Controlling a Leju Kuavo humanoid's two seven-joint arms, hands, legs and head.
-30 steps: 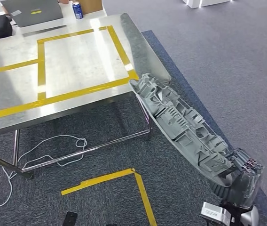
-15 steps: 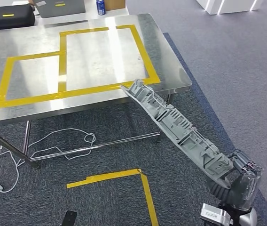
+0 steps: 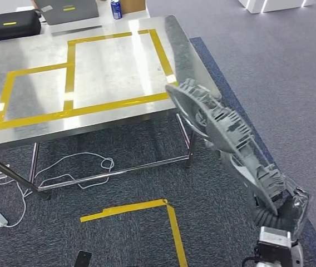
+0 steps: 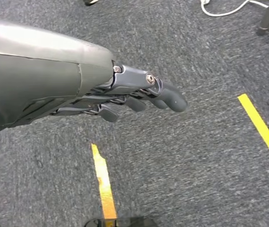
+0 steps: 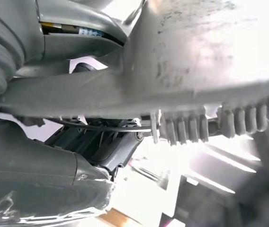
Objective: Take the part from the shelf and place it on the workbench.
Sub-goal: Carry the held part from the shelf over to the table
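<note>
A long grey ribbed plastic part (image 3: 227,136) slants from the lower right up toward the near right corner of the steel workbench (image 3: 105,67). My right hand (image 3: 289,208) grips its lower end at the bottom right of the head view. The part's far tip hangs over the bench's right edge, above the surface. Close up in the right wrist view, the part (image 5: 204,71) crosses the picture, with my right hand (image 5: 90,142) curled around it. My left hand (image 4: 140,94) hangs over the carpet, fingers straight and holding nothing.
Yellow tape (image 3: 70,72) marks rectangles on the bench top. A black case (image 3: 15,23), a grey laptop (image 3: 66,10) and a blue can (image 3: 115,8) lie at the far edge. White cables (image 3: 72,167) trail under the bench. Yellow tape (image 3: 148,208) runs on the carpet.
The whole picture has shifted, so the camera has moved. The part has swung to the right and its tip now sits at the bench's right edge rather than the front edge.
</note>
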